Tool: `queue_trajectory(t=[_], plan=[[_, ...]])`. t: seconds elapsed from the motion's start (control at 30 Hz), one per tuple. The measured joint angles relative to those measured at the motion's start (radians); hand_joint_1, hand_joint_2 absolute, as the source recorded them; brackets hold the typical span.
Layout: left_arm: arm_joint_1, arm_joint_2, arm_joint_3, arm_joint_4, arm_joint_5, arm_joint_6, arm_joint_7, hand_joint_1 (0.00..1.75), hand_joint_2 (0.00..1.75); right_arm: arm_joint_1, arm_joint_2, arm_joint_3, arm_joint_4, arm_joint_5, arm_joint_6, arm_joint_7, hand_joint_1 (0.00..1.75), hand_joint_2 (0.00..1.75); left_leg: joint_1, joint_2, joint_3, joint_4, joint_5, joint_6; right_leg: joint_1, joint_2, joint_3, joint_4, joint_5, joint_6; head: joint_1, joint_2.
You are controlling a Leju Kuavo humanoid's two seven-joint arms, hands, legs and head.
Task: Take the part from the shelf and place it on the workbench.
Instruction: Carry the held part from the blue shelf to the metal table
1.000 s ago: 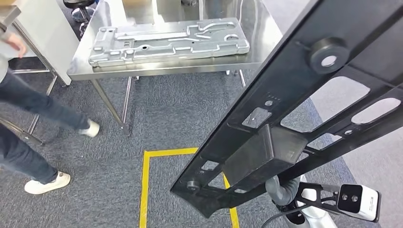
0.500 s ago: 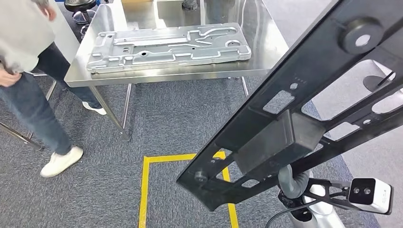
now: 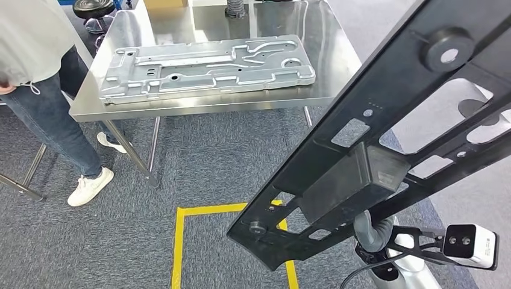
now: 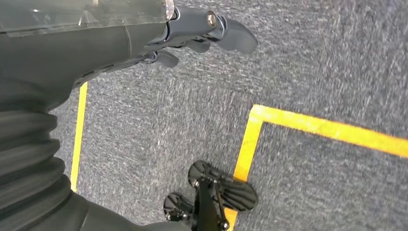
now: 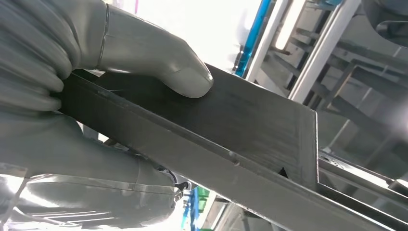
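Carry step: the long black frame part [image 3: 385, 144] is off the shelf, slanting across the right of the head view, short of the steel bench [image 3: 337, 60] at upper centre. Right hand [image 5: 86, 82] is clamping its box section, thumb on top, fingers beneath. Left hand [image 4: 192, 36] is hanging over carpet, fingers loosely apart, holding nothing. Next: approaching the bench, lowering the part beside the grey stamped panel [image 3: 208, 66]. A person [image 3: 42, 72] is standing upper left.

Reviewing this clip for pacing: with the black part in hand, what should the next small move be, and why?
Probably a step toward the workbench: the right hand grips the black part above carpet, short of the bench. A grey panel already lies there.
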Motion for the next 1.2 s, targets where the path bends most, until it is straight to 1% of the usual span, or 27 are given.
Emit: queue_trajectory(t=[0.07, 0.1, 0.13, 0.2, 0.23, 0.27, 0.3, 0.37, 0.43, 0.5, 0.53, 0.57, 0.6, 0.63, 0.7, 0.73, 0.77, 0.8, 0.87, 0.9, 0.93, 0.97, 1.0, 1.07, 1.1, 1.13, 1.2], plan=[[0.001, 0.001, 0.000, 0.000, -0.001, -0.001, -0.001, 0.00, 1.75, 0.007, -0.002, 0.003, -0.005, 0.006, -0.004, 0.000, 1.75, 1.75, 0.003, -0.002, 0.019, -0.016, -0.003, 0.010, -0.002, -0.001, 0.000, 0.024, -0.004, 0.012, 0.001, 0.000], [0.001, 0.001, 0.000, 0.000, -0.002, -0.002, -0.001, 0.00, 1.75, 0.010, -0.003, 0.004, -0.009, 0.009, -0.005, -0.001, 1.75, 1.75, 0.006, -0.002, 0.031, -0.021, -0.006, 0.015, -0.003, -0.002, -0.012, 0.055, -0.019, 0.015, 0.003, 0.000], [0.000, 0.001, 0.000, 0.000, -0.003, -0.003, -0.001, 0.00, 1.75, 0.015, -0.005, 0.006, -0.013, 0.014, -0.008, -0.001, 1.75, 1.75, 0.007, -0.002, 0.040, -0.025, -0.008, 0.018, -0.005, -0.002, -0.039, 0.104, -0.042, 0.020, 0.004, 0.000], [0.000, 0.001, 0.000, 0.000, -0.006, -0.006, -0.003, 0.00, 1.75, 0.031, -0.006, 0.009, -0.021, 0.027, -0.015, -0.001, 1.75, 1.75, 0.006, -0.002, 0.049, -0.026, -0.018, 0.021, -0.008, -0.003, -0.123, 0.228, -0.092, 0.027, 0.006, 0.000], [0.002, 0.001, 0.000, 0.000, -0.009, -0.007, -0.003, 0.00, 1.75, 0.043, -0.006, 0.010, -0.024, 0.035, -0.017, -0.001, 1.75, 1.75, 0.007, -0.003, 0.054, -0.026, -0.024, 0.021, -0.010, -0.003, -0.160, 0.269, -0.100, 0.031, 0.006, 0.000], [0.004, 0.001, 0.000, 0.000, -0.011, -0.008, -0.003, 0.00, 1.75, 0.054, -0.006, 0.012, -0.028, 0.043, -0.017, -0.001, 1.75, 1.75, 0.007, -0.003, 0.061, -0.026, -0.031, 0.019, -0.012, -0.004, -0.182, 0.277, -0.087, 0.033, 0.006, 0.000], [0.005, 0.000, 0.000, 0.000, -0.013, -0.008, -0.003, 0.00, 1.75, 0.064, -0.006, 0.013, -0.031, 0.051, -0.014, 0.000, 1.75, 1.75, 0.008, -0.003, 0.070, -0.025, -0.038, 0.017, -0.015, -0.005, -0.184, 0.248, -0.053, 0.035, 0.006, 0.000], [0.006, -0.001, -0.001, 0.000, -0.014, -0.008, -0.003, 0.00, 1.75, 0.079, -0.006, 0.016, -0.039, 0.070, -0.004, 0.000, 1.75, 1.75, 0.010, -0.004, 0.090, -0.023, -0.055, 0.008, -0.018, -0.008, -0.148, 0.120, 0.041, 0.036, 0.006, 0.000], [0.004, -0.002, -0.001, 0.000, -0.014, -0.007, -0.001, 0.00, 1.75, 0.091, -0.002, 0.020, -0.044, 0.095, 0.005, 0.000, 1.75, 1.75, 0.009, -0.004, 0.102, -0.021, -0.069, -0.005, -0.014, -0.014, -0.119, 0.033, 0.073, 0.023, 0.006, 0.000], [0.003, -0.004, -0.001, 0.000, -0.014, -0.006, 0.000, 0.00, 1.75, 0.102, 0.008, 0.025, -0.047, 0.121, 0.011, 0.000, 1.75, 1.75, 0.008, -0.003, 0.106, -0.014, -0.075, -0.020, -0.010, -0.014, -0.115, 0.021, 0.066, 0.003, 0.005, 0.000], [0.002, -0.005, -0.001, 0.000, -0.014, -0.006, 0.000, 0.00, 1.75, 0.105, 0.016, 0.030, -0.048, 0.131, 0.013, 0.000, 1.75, 1.75, 0.009, -0.002, 0.107, -0.008, -0.077, -0.025, -0.011, -0.012, -0.110, 0.020, 0.072, -0.004, 0.005, 0.000], [0.001, -0.006, -0.001, 0.000, -0.014, -0.006, 0.000, 0.00, 1.75, 0.106, 0.025, 0.035, -0.049, 0.138, 0.012, 0.000, 1.75, 1.75, 0.010, -0.002, 0.104, 0.008, -0.080, -0.030, -0.012, -0.011, -0.104, 0.018, 0.071, -0.012, 0.004, 0.000], [-0.001, -0.007, -0.001, 0.000, -0.014, -0.006, -0.001, 0.00, 1.75, 0.103, 0.034, 0.041, -0.049, 0.142, 0.010, 0.000, 1.75, 1.75, 0.012, -0.002, 0.090, 0.039, -0.091, -0.034, -0.012, -0.011, -0.096, 0.017, 0.068, -0.018, 0.001, 0.000], [-0.003, -0.008, -0.001, 0.000, -0.014, -0.007, -0.001, 0.00, 1.75, 0.100, 0.042, 0.047, -0.048, 0.144, 0.006, 0.000, 1.75, 1.75, 0.013, -0.002, 0.062, 0.089, -0.110, -0.038, -0.012, -0.011, -0.090, 0.015, 0.065, -0.024, -0.002, 0.000], [-0.005, -0.009, -0.001, 0.000, -0.014, -0.009, -0.001, 0.00, 1.75, 0.090, 0.051, 0.060, -0.045, 0.142, -0.007, 0.000, 1.75, 1.75, 0.014, -0.002, -0.020, 0.219, -0.163, -0.042, -0.009, -0.010, -0.083, 0.014, 0.056, -0.031, -0.006, 0.000], [-0.004, -0.009, -0.001, 0.000, -0.014, -0.010, -0.001, 0.00, 1.75, 0.085, 0.053, 0.066, -0.043, 0.139, -0.015, 0.000, 1.75, 1.75, 0.014, -0.002, -0.058, 0.268, -0.180, -0.043, -0.007, -0.009, -0.079, 0.014, 0.052, -0.032, -0.007, 0.000], [-0.003, -0.009, -0.001, 0.000, -0.014, -0.011, -0.001, 0.00, 1.75, 0.080, 0.053, 0.071, -0.040, 0.136, -0.022, 0.000, 1.75, 1.75, 0.014, -0.002, -0.082, 0.288, -0.179, -0.042, -0.005, -0.008, -0.074, 0.014, 0.047, -0.032, -0.007, 0.000], [-0.001, -0.009, -0.001, 0.000, -0.014, -0.012, -0.001, 0.00, 1.75, 0.074, 0.053, 0.074, -0.037, 0.132, -0.028, 0.000, 1.75, 1.75, 0.014, -0.001, -0.087, 0.267, -0.154, -0.040, -0.003, -0.010, -0.066, 0.014, 0.041, -0.033, -0.007, 0.000], [-0.001, -0.008, -0.001, 0.000, -0.015, -0.012, -0.001, 0.00, 1.75, 0.062, 0.053, 0.080, -0.032, 0.125, -0.035, 0.001, 1.75, 1.75, 0.009, 0.011, -0.052, 0.140, -0.060, -0.025, 0.001, -0.015, -0.047, 0.014, 0.027, -0.033, -0.007, 0.000], [-0.002, -0.008, -0.001, 0.000, -0.015, -0.012, -0.001, 0.00, 1.75, 0.056, 0.053, 0.083, -0.029, 0.123, -0.038, 0.001, 1.75, 1.75, 0.004, 0.024, -0.031, 0.075, -0.027, -0.016, 0.003, -0.020, -0.038, 0.014, 0.020, -0.031, -0.006, 0.000], [-0.004, -0.007, -0.001, 0.000, -0.016, -0.012, -0.001, 0.00, 1.75, 0.051, 0.053, 0.085, -0.028, 0.122, -0.039, 0.001, 1.75, 1.75, -0.002, 0.036, -0.018, 0.033, -0.013, -0.008, 0.004, -0.023, -0.033, 0.012, 0.015, -0.026, -0.006, 0.000], [-0.006, -0.007, -0.001, 0.000, -0.016, -0.012, -0.001, 0.00, 1.75, 0.048, 0.052, 0.089, -0.026, 0.121, -0.042, 0.002, 1.75, 1.75, -0.007, 0.044, -0.011, 0.011, -0.009, -0.002, 0.005, -0.028, -0.028, 0.010, 0.012, -0.021, -0.005, 0.000], [-0.006, -0.007, -0.001, 0.000, -0.017, -0.012, -0.001, 0.00, 1.75, 0.046, 0.052, 0.092, -0.025, 0.121, -0.044, 0.002, 1.75, 1.75, -0.009, 0.043, -0.009, 0.006, -0.014, 0.002, 0.006, -0.032, -0.024, 0.011, 0.013, -0.013, -0.005, 0.000], [-0.005, -0.007, -0.001, 0.000, -0.019, -0.012, 0.000, 0.00, 1.75, 0.039, 0.052, 0.098, -0.024, 0.119, -0.050, 0.002, 1.75, 1.75, -0.004, 0.031, 0.009, -0.007, -0.003, 0.011, 0.006, -0.035, -0.019, 0.025, 0.013, -0.001, -0.005, 0.000], [-0.005, -0.007, -0.001, 0.000, -0.020, -0.012, 0.000, 0.00, 1.75, 0.033, 0.052, 0.100, -0.024, 0.115, -0.053, 0.003, 1.75, 1.75, 0.000, 0.026, 0.020, -0.011, -0.003, 0.014, 0.005, -0.032, -0.027, 0.051, 0.007, 0.004, -0.003, 0.000], [-0.007, -0.007, -0.001, 0.000, -0.021, -0.012, 0.000, 0.00, 1.75, 0.025, 0.052, 0.102, -0.023, 0.109, -0.056, 0.003, 1.75, 1.75, 0.003, 0.022, 0.029, -0.014, -0.004, 0.017, 0.003, -0.027, -0.047, 0.092, -0.008, 0.008, -0.001, 0.000], [-0.009, -0.007, -0.002, 0.000, -0.023, -0.012, 0.002, 0.00, 1.75, 0.013, 0.052, 0.106, -0.022, 0.091, -0.063, 0.006, 1.75, 1.75, 0.004, 0.015, 0.036, -0.016, -0.012, 0.022, -0.002, -0.019, -0.125, 0.213, -0.058, 0.016, 0.004, 0.000]])
